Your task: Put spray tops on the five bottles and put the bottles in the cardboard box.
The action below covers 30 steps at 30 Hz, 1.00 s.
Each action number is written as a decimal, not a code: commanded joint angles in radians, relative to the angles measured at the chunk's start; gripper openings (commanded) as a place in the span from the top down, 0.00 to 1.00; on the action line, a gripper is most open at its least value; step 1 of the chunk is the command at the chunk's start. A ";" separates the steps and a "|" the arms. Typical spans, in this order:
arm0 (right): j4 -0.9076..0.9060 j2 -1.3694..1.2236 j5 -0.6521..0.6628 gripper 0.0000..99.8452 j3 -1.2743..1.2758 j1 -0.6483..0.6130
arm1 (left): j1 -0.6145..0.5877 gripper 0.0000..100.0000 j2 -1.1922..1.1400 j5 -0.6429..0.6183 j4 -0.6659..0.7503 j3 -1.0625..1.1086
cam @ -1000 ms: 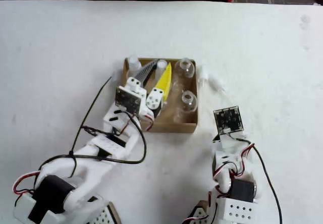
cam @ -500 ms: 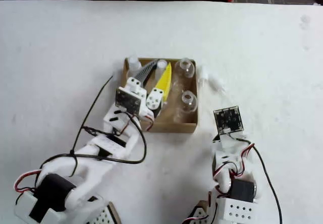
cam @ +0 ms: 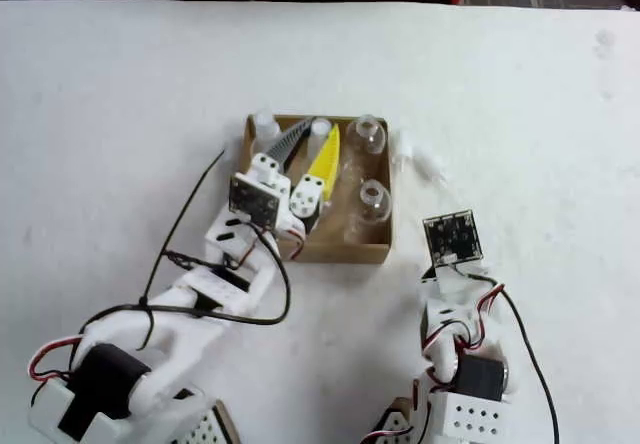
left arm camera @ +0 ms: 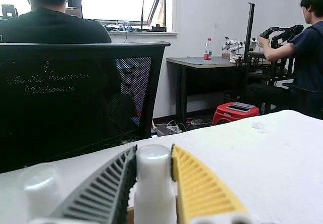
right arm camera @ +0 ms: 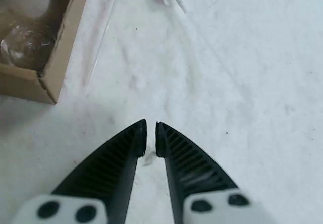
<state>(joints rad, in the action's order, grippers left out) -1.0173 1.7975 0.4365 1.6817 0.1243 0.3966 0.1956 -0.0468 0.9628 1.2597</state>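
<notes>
The left gripper [cam: 320, 129] reaches into the box [cam: 340, 252] with its grey and yellow fingers closed tight on a white top [left arm camera: 153, 183], which stands upright against the box's far wall. I can't make out a bottle under the top. A second white top [cam: 265, 124] stands at the box's far corner on the left arm's side; whether it is inside or just outside I can't tell. Two clear bottles [cam: 367, 134] [cam: 373, 199] without tops sit in the box along the side nearer the right arm. A loose spray top [cam: 420, 162] lies on the table [cam: 520, 94] just beside that side. The right gripper [right arm camera: 150, 125] hangs over the table off the box's near corner, its black fingers all but together and holding nothing.
</notes>
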 commanded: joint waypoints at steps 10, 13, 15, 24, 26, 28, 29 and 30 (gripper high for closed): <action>-0.001 0.004 0.017 0.98 0.009 -0.010 | -0.010 0.98 0.093 0.008 -0.026 -0.023; -0.001 0.004 0.017 0.98 0.009 -0.010 | -0.008 0.98 0.099 0.006 -0.038 -0.023; -0.001 0.004 0.017 0.98 0.009 -0.010 | -0.008 0.98 0.099 0.006 -0.048 -0.040; -0.002 0.004 0.017 0.98 0.009 -0.010 | 0.001 0.98 0.090 0.014 -0.101 -0.048; -0.002 0.004 0.017 0.98 0.009 -0.010 | 0.001 0.98 0.090 0.014 -0.101 -0.048; -0.002 0.004 0.017 0.98 0.009 -0.010 | 0.001 0.98 0.090 0.014 -0.101 -0.046; -0.002 0.004 0.017 0.98 0.009 -0.010 | 0.002 0.98 0.090 0.014 -0.101 -0.046; -0.002 0.004 0.017 0.98 0.009 -0.010 | 0.002 0.98 0.090 0.014 -0.101 -0.046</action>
<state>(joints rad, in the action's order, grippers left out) -1.0173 1.7975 0.4365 1.6817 0.1243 0.3966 0.2570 -0.0453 0.8707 1.2490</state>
